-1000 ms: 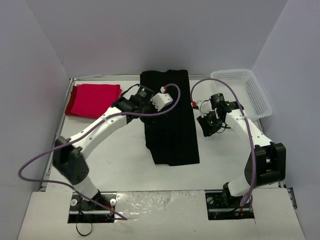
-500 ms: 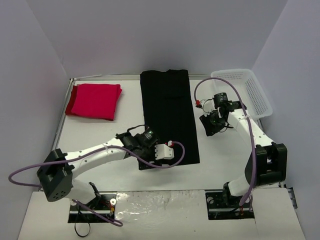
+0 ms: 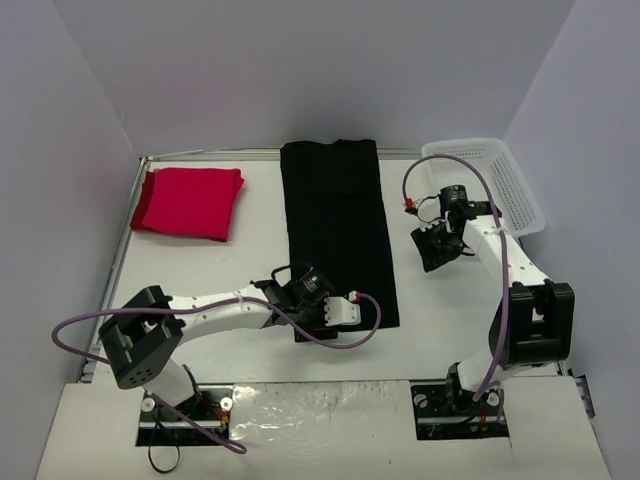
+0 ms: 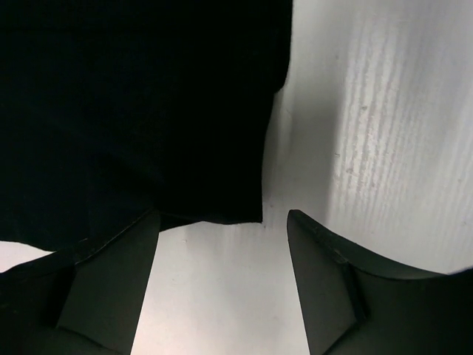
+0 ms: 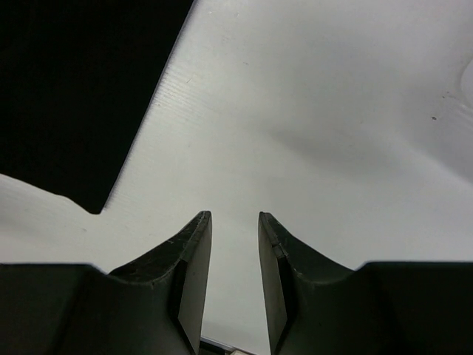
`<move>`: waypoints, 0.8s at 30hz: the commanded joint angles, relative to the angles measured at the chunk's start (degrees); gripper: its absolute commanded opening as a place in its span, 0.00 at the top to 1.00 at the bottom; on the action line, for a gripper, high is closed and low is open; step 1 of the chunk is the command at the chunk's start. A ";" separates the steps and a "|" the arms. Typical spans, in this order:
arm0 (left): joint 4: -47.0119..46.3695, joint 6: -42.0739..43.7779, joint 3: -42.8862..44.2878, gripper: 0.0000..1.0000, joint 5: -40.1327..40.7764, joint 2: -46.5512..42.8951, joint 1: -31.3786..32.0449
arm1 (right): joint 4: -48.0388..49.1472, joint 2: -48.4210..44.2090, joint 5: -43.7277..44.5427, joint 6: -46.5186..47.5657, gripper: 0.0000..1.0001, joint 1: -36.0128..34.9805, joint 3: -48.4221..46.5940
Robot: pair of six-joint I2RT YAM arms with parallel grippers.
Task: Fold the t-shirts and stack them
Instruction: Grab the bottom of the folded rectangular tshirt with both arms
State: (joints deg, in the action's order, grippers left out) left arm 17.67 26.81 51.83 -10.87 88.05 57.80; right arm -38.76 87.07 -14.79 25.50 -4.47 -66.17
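black shirt (image 3: 338,230): it lies flat on the counter (image 3: 250,260) as a long narrow strip, from the far edge down toward the arms, about in the middle.
red shirt (image 3: 188,202): already a folded square, in the far left corner, well apart from the black one.
basket (image 3: 470,146): white mesh, at the far right, and i see nothing in it.
left tool (image 4: 222,222): the fingers stand wide and hold nothing. it is low over the near left corner of the black shirt, and the hem edge lies just in front of the fingertips.
right tool (image 5: 233,218): only a narrow gap between the fingers, with bare counter showing through, so it holds nothing. it hangs beside the right edge of the black shirt, not touching it.
how the cloth will handle: i judge it light, soft and limp. it will not keep any shape when lifted, and the part that is not held will sag and drag.
layers: the strip seems to have more than one layer, and i think they can slide on each other if only the top one is pinched.
where to take hold: at the two near corners of the hem, deep enough that the pinch catches all layers.
difficulty: the cloth lies flat on a smooth counter, so one finger must go under the edge or press and gather it.
risk: with one corner lifted alone, the fold will probably come out crooked.
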 commanded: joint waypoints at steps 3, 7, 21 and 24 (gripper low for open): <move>-6.42 -1.49 0.02 0.32 2.08 0.89 0.30 | -1.58 1.09 0.64 -0.01 0.72 0.25 -0.10; -7.12 -1.76 0.20 0.32 2.70 2.03 0.38 | -1.49 0.82 -0.07 0.26 0.72 0.34 0.08; 2.01 -1.15 6.26 0.76 4.28 7.84 0.65 | -1.49 -0.67 0.28 0.52 0.72 0.25 0.25; 4.91 -0.53 6.79 0.90 3.23 6.79 0.65 | -1.58 -0.67 0.55 0.52 0.72 0.25 0.17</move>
State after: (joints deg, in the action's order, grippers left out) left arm 17.12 25.36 56.36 -7.40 95.96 58.06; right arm -38.76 88.01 -14.81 25.61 -4.47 -66.08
